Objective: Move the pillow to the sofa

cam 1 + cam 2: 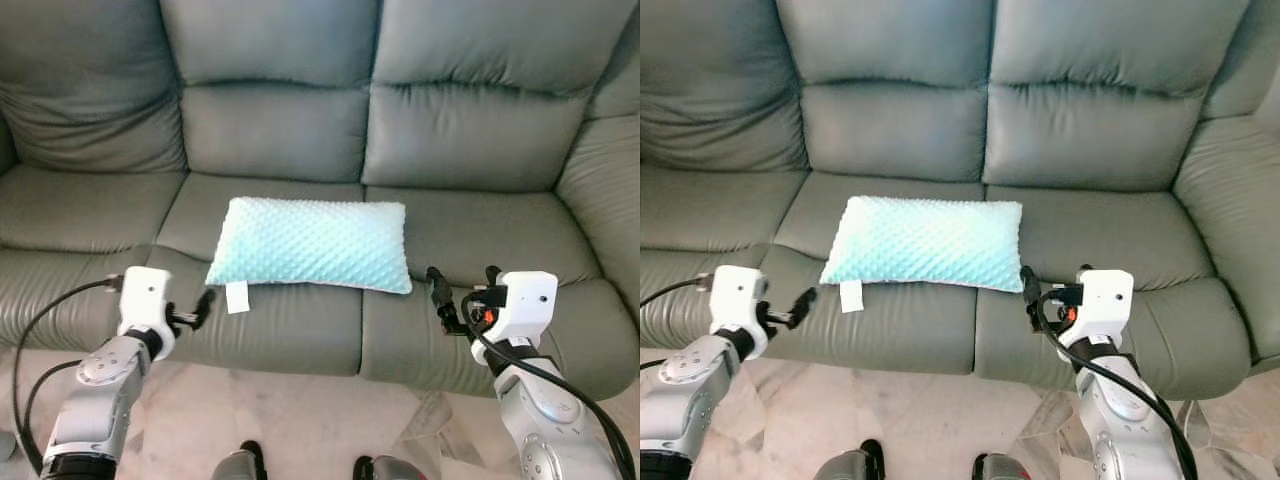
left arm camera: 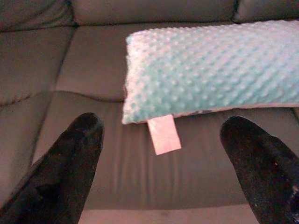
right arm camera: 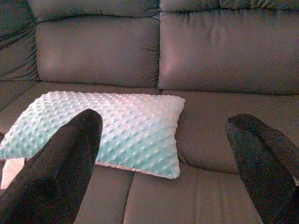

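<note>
The mint pillow (image 1: 312,243) lies flat on the grey sofa (image 1: 270,130). Left tool (image 1: 205,303) and right tool (image 1: 437,290) hover near it, both spread wide, empty.

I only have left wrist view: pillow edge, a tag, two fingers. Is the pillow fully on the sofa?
Observer: Yes. The pillow lies flat across the seam between the middle and right seat cushions of the sofa.
Operator: Right arm?
Observer: The right gripper sits off the pillow's right corner, open, holding nothing.
Operator: Left one touching?
Observer: No. The left gripper is open, short of the tag.
</note>
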{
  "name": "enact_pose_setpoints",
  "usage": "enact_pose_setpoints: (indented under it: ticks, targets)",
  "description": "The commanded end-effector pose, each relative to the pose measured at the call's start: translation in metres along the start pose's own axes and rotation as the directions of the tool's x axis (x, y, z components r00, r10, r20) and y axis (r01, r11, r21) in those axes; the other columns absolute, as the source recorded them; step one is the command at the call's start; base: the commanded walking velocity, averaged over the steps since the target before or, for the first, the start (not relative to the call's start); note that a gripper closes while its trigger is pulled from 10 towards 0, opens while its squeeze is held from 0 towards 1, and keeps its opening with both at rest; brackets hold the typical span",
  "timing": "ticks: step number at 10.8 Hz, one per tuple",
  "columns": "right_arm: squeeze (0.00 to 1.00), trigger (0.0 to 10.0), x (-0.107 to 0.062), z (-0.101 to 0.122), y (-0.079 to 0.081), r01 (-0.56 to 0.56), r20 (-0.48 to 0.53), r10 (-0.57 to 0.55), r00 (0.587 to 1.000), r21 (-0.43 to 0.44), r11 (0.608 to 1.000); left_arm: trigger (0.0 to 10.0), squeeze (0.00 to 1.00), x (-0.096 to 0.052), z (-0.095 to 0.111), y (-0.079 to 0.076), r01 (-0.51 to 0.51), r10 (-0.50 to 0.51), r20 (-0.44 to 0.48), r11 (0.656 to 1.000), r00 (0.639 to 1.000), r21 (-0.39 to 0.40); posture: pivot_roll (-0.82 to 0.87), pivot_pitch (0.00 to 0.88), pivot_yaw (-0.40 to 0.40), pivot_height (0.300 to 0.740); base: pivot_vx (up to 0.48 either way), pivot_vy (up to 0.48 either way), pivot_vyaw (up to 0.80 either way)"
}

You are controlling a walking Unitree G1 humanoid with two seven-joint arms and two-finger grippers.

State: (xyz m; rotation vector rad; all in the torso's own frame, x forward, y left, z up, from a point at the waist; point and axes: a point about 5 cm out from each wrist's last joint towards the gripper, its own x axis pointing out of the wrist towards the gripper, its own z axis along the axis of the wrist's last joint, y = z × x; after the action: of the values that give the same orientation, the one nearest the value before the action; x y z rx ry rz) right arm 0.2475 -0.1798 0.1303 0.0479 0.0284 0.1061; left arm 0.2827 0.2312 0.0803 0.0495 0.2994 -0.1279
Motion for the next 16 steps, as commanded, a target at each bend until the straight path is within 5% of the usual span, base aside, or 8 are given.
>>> enact_pose_setpoints:
  ticks: [1,8,13,16]
  targets:
    - [0.0,10.0,-0.001,0.002,0.002,-0.014,0.009,0.014,1.0,0.0,1.0,10.0,0.0,-0.002,-0.003,0.008,-0.033,0.033,-0.014,0.999,0.999,0.003,-0.17,0.197,0.015,0.74,0.0,0.0,0.0]
    - [0.0,10.0,-0.001,0.002,0.012,-0.052,0.019,0.051,0.999,0.014,0.999,10.0,0.0,0.0,-0.004,0.005,-0.014,0.014,0.002,0.999,1.0,-0.028,-0.17,0.206,0.019,0.74,0.0,0.0,0.0]
    - [0.0,10.0,-0.012,-0.006,0.019,-0.065,-0.021,0.066,0.998,0.034,0.997,10.0,0.0,-0.014,-0.014,0.0,0.02,-0.022,-0.028,0.999,0.999,-0.045,-0.16,0.241,0.013,0.74,0.0,0.0,0.0]
    - [0.0,10.0,-0.015,-0.008,0.02,-0.069,-0.034,0.07,0.997,0.04,0.997,10.0,0.0,-0.018,-0.015,0.001,0.021,-0.022,-0.038,0.999,0.999,-0.041,-0.15,0.254,0.015,0.703,0.0,0.0,0.0]
